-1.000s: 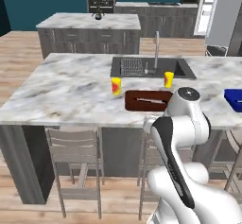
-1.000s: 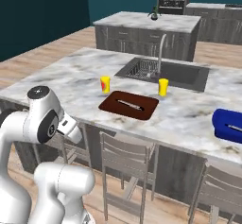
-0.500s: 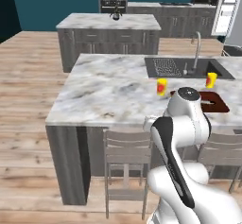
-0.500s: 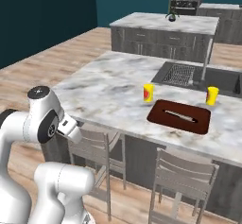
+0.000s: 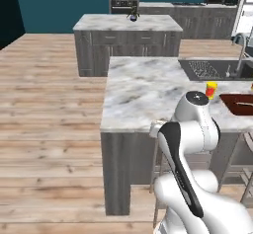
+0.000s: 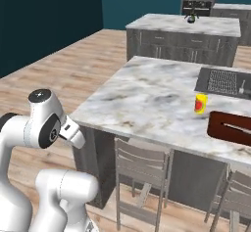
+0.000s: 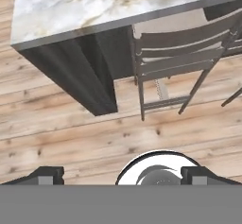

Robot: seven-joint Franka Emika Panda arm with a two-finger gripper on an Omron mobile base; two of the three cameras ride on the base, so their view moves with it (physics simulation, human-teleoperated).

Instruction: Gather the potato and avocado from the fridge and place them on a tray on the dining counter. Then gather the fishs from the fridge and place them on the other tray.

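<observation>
Arm was folded in tight over the base, jaws (image 7: 122, 176) spread wide w/ nothing between them, looking straight down at the wood floor (image 7: 71, 142). My read: a carry pose for driving, not a reach, since nothing graspable was near the hand.

Desk (image 5: 143, 87) (the dining island, marbled top) stood just ahead; its corner and a grey chair (image 7: 179, 57) tucked under the edge showed in the hand view. Chairs sat pushed in, prob. so the base could run along the side.

Brown tray (image 6: 229, 127) lay on the desk near the right edge, beside a yellow cup (image 6: 200, 103), w/ the sink (image 6: 223, 81) behind. A thin pale sliver lay in the tray in the left base view (image 5: 239, 103); could be a fish, too small to tell. Placed by the near edge, likely for easy reach from the chair side.

Blue tray, potato, avocado, fridge: can't place them from here. A 2nd island (image 5: 127, 23) stood behind, small dark item on top.

Writing/labels: none readable anywhere; cup had a red patch, no text legible.
</observation>
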